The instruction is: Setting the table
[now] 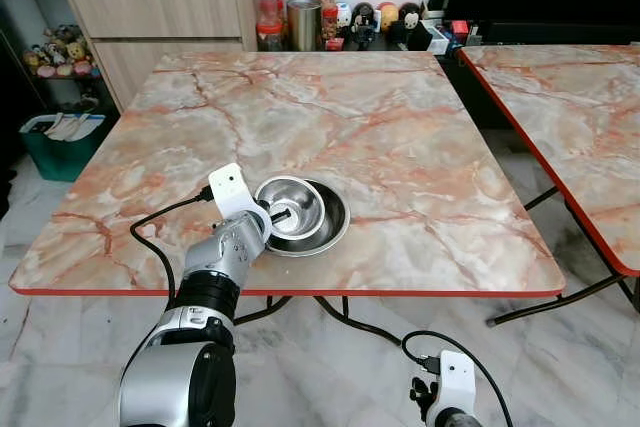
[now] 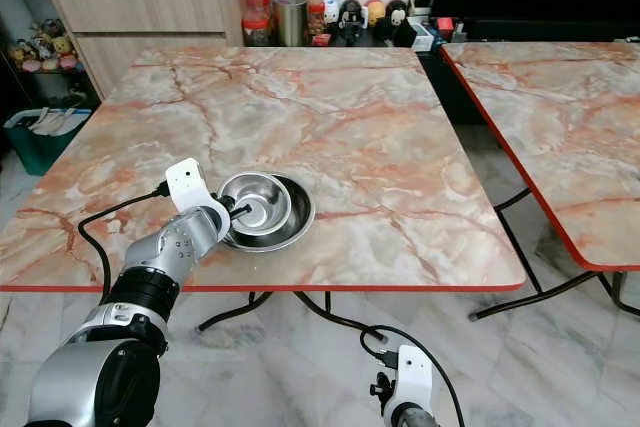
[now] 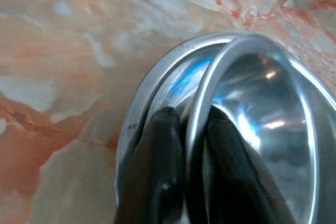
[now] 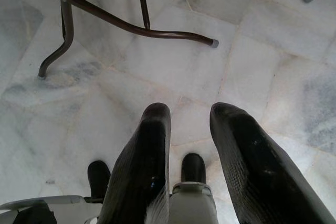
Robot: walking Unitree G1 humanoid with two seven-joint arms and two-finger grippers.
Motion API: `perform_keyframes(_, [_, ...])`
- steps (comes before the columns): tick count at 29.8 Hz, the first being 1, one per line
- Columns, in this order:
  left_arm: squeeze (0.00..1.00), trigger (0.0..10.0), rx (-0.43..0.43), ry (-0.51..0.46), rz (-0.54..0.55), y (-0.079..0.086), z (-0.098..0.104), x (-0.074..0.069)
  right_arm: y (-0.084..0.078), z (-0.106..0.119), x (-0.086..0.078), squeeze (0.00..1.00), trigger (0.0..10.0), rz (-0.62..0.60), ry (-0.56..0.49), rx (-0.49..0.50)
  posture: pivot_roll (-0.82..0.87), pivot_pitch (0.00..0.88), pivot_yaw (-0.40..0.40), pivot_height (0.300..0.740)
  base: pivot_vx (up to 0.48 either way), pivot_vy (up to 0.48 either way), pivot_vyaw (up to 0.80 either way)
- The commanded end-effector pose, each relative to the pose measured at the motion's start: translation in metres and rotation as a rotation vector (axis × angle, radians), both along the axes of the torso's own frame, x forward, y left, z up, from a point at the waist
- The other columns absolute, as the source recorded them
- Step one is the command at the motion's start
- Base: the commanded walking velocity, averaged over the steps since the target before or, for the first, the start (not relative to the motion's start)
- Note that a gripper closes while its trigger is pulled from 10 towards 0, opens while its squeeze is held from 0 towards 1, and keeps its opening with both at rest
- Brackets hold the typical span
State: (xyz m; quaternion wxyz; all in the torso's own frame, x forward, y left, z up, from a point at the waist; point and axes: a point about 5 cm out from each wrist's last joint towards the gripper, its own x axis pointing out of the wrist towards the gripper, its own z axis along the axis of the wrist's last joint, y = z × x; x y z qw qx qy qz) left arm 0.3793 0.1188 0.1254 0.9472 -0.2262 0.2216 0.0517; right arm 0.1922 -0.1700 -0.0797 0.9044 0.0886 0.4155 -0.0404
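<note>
left gripper [image 1: 277, 215] | pinched on the rim of the upper steel bowl [image 1: 289, 203], one finger inside, one outside | bowl tilted in the lower bowl [image 1: 325, 232] near the table [image 1: 420, 147] front edge, presumably for unstacking | right gripper [image 4: 191, 145] idle, fingers spread

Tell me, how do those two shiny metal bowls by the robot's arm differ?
The smaller steel bowl sits tilted inside the wider, shallower steel bowl, which lies flat on the marble table. The smaller bowl's rim is clamped in the left pincer, one finger inside, one outside; the wider bowl is not gripped. Both are round, bare, polished metal.
</note>
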Motion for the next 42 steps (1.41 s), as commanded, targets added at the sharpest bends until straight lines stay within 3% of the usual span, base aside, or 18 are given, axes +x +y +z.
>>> perform_keyframes(1, [0.00,10.0,0.019,-0.018,-0.001,-0.002,0.007,0.004,0.000,-0.001,-0.002,0.00,10.0,-0.014,0.008,0.005,-0.02,0.000,-0.002,0.736,0.000,0.000,0.00])
perform_keyframes(8, [0.00,10.0,0.015,-0.023,-0.022,-0.004,0.009,0.004,0.000,-0.001,-0.002,0.00,10.0,-0.013,0.007,0.005,-0.02,0.000,-0.002,0.736,0.000,0.000,0.00])
perform_keyframes(9, [0.28,10.0,0.015,-0.024,-0.025,-0.004,0.009,0.004,0.000,-0.001,-0.002,0.00,10.0,-0.013,0.007,0.005,-0.02,0.000,-0.002,0.736,0.000,0.000,0.00])
perform_keyframes(10, [0.41,10.0,0.014,-0.025,-0.029,-0.005,0.009,0.004,0.000,-0.001,-0.002,0.00,10.0,-0.013,0.007,0.005,-0.02,0.000,-0.002,0.736,0.000,0.000,0.00])
perform_keyframes(11, [0.86,10.0,0.014,-0.026,-0.034,-0.005,0.009,0.004,0.000,-0.001,-0.002,0.00,10.0,-0.013,0.008,0.005,-0.02,0.000,-0.002,0.736,0.000,0.000,0.00])
perform_keyframes(12, [1.00,10.0,0.016,-0.028,-0.045,-0.006,0.010,0.004,0.000,-0.001,-0.002,0.00,10.0,-0.013,0.008,0.004,-0.02,0.000,-0.003,0.736,0.000,0.000,0.00])
perform_keyframes(15, [1.00,10.0,0.023,-0.031,-0.051,-0.006,0.011,0.004,0.000,-0.001,-0.002,0.00,10.0,-0.012,0.009,0.004,-0.02,0.000,-0.002,0.736,0.000,0.000,0.00])
perform_keyframes(16, [0.47,10.0,0.037,-0.032,-0.046,-0.004,0.011,0.003,0.000,-0.001,-0.002,0.00,10.0,-0.013,0.009,0.004,-0.02,0.000,-0.003,0.736,0.000,0.000,0.00])
perform_keyframes(17, [0.47,10.0,0.037,-0.032,-0.046,-0.004,0.011,0.003,0.000,-0.001,-0.002,0.00,10.0,-0.013,0.009,0.004,-0.02,0.000,-0.003,0.736,0.000,0.000,0.00])
perform_keyframes(18, [0.00,10.0,0.060,-0.036,-0.037,-0.001,0.013,0.003,0.000,-0.001,-0.002,0.00,10.0,-0.013,0.009,0.004,-0.02,0.000,-0.003,0.736,0.000,0.000,0.00])
perform_keyframes(21, [0.00,10.0,0.133,-0.064,-0.014,0.007,0.018,0.004,0.000,-0.001,-0.002,0.00,10.0,-0.013,0.008,0.004,-0.02,0.000,-0.003,0.736,0.000,0.000,0.00])
perform_keyframes(26, [0.00,10.0,0.404,-0.249,0.032,0.027,0.050,0.007,0.000,-0.001,-0.002,0.00,10.0,-0.009,0.007,0.004,-0.01,0.000,-0.008,0.736,0.000,0.000,0.00])
perform_keyframes(30, [0.00,10.0,0.487,-0.382,0.096,0.045,0.056,0.001,0.001,0.000,0.001,0.00,10.0,-0.004,-0.001,0.005,-0.01,0.000,-0.008,0.736,0.000,0.000,0.00])
perform_keyframes(35, [0.00,10.0,0.507,-0.394,0.108,0.050,0.054,-0.002,0.001,0.000,0.001,0.00,10.0,-0.004,-0.004,0.006,-0.02,0.000,-0.004,0.736,0.000,0.000,0.00])
perform_keyframes(36, [0.00,10.0,0.714,-0.329,0.237,0.102,0.037,-0.015,0.000,0.001,0.002,0.00,10.0,-0.007,-0.009,0.005,-0.01,0.000,-0.013,0.736,0.000,0.000,0.00])
perform_keyframes(37, [0.00,10.0,0.777,-0.299,0.289,0.122,0.031,-0.022,0.000,0.001,0.002,0.00,10.0,-0.007,-0.010,0.005,-0.01,0.000,-0.013,0.736,0.000,0.000,0.00])
perform_keyframes(39, [0.00,10.0,0.827,-0.262,0.373,0.155,0.021,-0.036,0.000,0.001,0.001,0.00,10.0,-0.006,-0.009,0.003,0.00,0.000,-0.016,0.736,0.000,0.000,0.00])
perform_keyframes(42, [0.00,10.0,0.859,-0.249,0.400,0.165,0.018,-0.041,0.000,0.001,0.001,0.00,10.0,-0.004,-0.008,0.003,0.00,0.000,-0.016,0.736,0.000,0.000,0.00])
